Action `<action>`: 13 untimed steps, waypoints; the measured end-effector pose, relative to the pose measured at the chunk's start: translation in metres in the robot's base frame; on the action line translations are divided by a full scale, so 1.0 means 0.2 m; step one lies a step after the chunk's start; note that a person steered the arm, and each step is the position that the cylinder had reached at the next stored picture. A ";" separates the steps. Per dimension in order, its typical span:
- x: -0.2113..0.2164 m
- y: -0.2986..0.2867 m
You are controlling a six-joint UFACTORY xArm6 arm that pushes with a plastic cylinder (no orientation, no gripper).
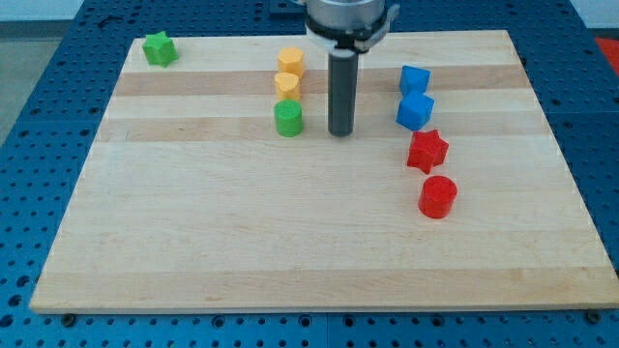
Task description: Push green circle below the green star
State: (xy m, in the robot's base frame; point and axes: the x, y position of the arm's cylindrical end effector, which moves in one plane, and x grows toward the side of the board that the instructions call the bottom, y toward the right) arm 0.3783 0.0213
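Observation:
The green circle (288, 118) sits near the board's top middle, just below two yellow blocks. The green star (159, 48) lies at the board's top left corner, far to the left of the circle. My tip (340, 132) rests on the board just to the right of the green circle, with a small gap between them. The dark rod rises straight up from the tip to the arm at the view's top.
Two yellow blocks (290, 64) (287, 85) stack in a column right above the green circle. Two blue blocks (415, 79) (415, 110) lie to the right of the rod. A red star (427, 151) and a red circle (437, 196) lie below them. The wooden board (290, 251) sits on a blue perforated table.

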 end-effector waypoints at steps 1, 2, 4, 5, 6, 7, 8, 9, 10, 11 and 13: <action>-0.02 -0.14; -0.02 -0.28; 0.11 -0.44; 0.14 -0.52; 0.07 -0.54; 0.04 -0.64; 0.04 -0.76; -0.05 -0.82; -0.16 -0.83; -0.19 -0.86; -0.18 -1.01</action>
State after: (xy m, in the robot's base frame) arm 0.3417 -0.1816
